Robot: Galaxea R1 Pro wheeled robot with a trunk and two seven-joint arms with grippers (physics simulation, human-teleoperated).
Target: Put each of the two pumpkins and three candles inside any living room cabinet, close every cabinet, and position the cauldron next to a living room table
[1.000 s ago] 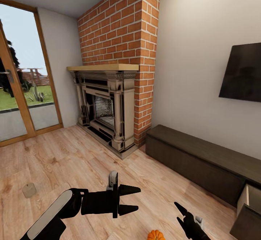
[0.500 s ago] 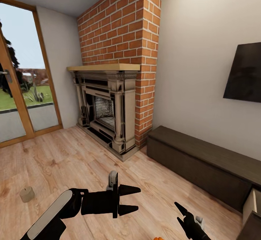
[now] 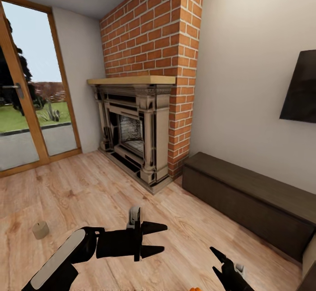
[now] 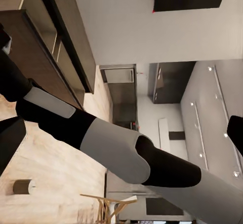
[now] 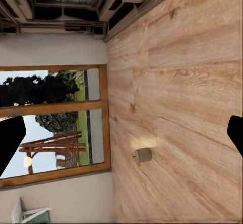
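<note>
Turning left, we see our view has swung: the pumpkin [image 3: 195, 289] slips toward the bottom edge while both grippers, left [image 3: 156, 239] and right [image 3: 216, 260], hang wide and empty. A candle [image 3: 40, 230] waits on the floor, the cabinet [image 3: 245, 203] beyond.

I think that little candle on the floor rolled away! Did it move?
No. The candle keeps its place relative to the fireplace. Both slid slightly rightward together in the head view, so the camera turned, not the candle.
</note>
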